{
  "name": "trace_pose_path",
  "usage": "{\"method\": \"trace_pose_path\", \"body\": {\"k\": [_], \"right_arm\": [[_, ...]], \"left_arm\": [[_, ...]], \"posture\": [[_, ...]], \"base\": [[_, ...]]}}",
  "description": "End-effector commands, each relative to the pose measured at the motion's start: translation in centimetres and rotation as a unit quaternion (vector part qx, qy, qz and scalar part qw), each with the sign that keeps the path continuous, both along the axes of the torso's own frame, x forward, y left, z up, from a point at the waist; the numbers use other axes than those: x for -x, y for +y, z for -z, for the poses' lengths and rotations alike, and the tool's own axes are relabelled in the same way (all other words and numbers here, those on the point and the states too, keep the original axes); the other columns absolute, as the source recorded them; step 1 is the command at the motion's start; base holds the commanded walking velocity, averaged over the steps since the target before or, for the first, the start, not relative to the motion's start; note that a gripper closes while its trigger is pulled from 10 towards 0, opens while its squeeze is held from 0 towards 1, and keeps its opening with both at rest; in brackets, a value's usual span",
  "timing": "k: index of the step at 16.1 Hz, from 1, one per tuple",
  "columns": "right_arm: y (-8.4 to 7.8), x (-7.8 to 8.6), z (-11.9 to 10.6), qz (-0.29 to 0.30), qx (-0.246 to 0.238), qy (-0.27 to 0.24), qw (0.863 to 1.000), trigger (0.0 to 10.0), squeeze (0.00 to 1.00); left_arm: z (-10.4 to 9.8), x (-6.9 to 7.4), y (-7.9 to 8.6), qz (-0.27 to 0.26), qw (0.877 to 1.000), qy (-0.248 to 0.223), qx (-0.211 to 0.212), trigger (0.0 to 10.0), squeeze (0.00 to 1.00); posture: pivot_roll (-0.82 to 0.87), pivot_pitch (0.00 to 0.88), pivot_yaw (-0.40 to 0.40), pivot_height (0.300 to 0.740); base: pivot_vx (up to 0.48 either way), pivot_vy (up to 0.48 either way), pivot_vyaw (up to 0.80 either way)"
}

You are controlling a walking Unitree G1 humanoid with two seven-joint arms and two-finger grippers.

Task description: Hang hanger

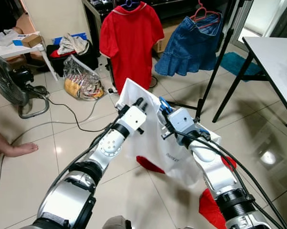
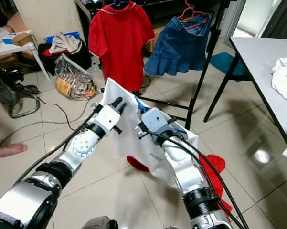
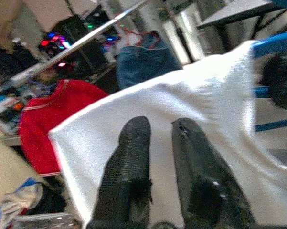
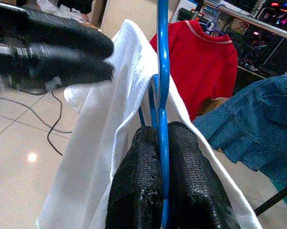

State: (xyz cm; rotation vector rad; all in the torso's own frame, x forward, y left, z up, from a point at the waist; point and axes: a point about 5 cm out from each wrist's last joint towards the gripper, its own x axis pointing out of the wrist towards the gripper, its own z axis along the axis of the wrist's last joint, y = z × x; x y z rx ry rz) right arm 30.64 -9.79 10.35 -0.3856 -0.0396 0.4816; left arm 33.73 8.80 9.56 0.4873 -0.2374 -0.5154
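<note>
We held a white shirt (image 1: 153, 138) up in the centre of the frame, draped over a blue hanger (image 4: 162, 95). Our right gripper (image 4: 162, 157) was clamped on the hanger's blue wire, both black fingers (image 4: 136, 181) pressed against it from either side, with the shirt's cloth falling away on both flanks. A bit of the hanger's blue showed above the right wrist in the head views (image 1: 164, 105).

Our left gripper (image 3: 157, 143) sat at the shirt's upper left edge, just left of the right one. Its two fingers (image 3: 129, 162) lay against the white cloth with a narrow gap between them; whether they pinched any fabric we could not tell.

Beyond the shirt, in the upper middle of the frame, a red shirt (image 1: 131, 40) hung from a rack, and to its right a denim skirt (image 1: 193, 45) hung on a red hanger (image 1: 203, 13). More red cloth (image 1: 215, 210) lay on the tiled floor (image 1: 133, 191) at the lower right, under our right arm. A fan (image 1: 9, 78) stood at the left edge, a plastic bag (image 1: 83, 78) lay near the red shirt, and a table (image 1: 272, 52) filled the upper right. A person's bare foot (image 1: 16, 149) rested on the floor at the left edge.
</note>
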Motion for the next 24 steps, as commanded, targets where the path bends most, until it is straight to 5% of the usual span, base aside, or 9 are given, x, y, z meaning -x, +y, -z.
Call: {"method": "trace_pose_path", "body": {"k": [1,23,24], "right_arm": [[0.6,-0.4,-1.9,-0.013,-0.008,-0.038,0.999,10.0,0.00],[0.9,-0.4,-2.1,-0.017,-0.007,-0.042,0.999,10.0,0.00],[2.2,0.3,-2.5,-0.064,-0.016,-0.047,0.997,10.0,0.00]], "left_arm": [[0.3,0.3,0.1,0.012,1.000,0.010,0.004,10.0,1.00],[0.7,0.7,-0.2,0.045,0.999,0.022,-0.001,10.0,1.00],[1.2,0.6,-1.2,0.061,0.997,0.047,-0.033,10.0,0.00]], "posture": [[0.08,0.000,0.048,0.740],[0.09,0.000,0.047,0.740],[0.08,0.000,0.051,0.740]], "base": [[0.000,0.000,0.00],[0.000,0.000,0.00],[0.000,0.000,0.00]]}}
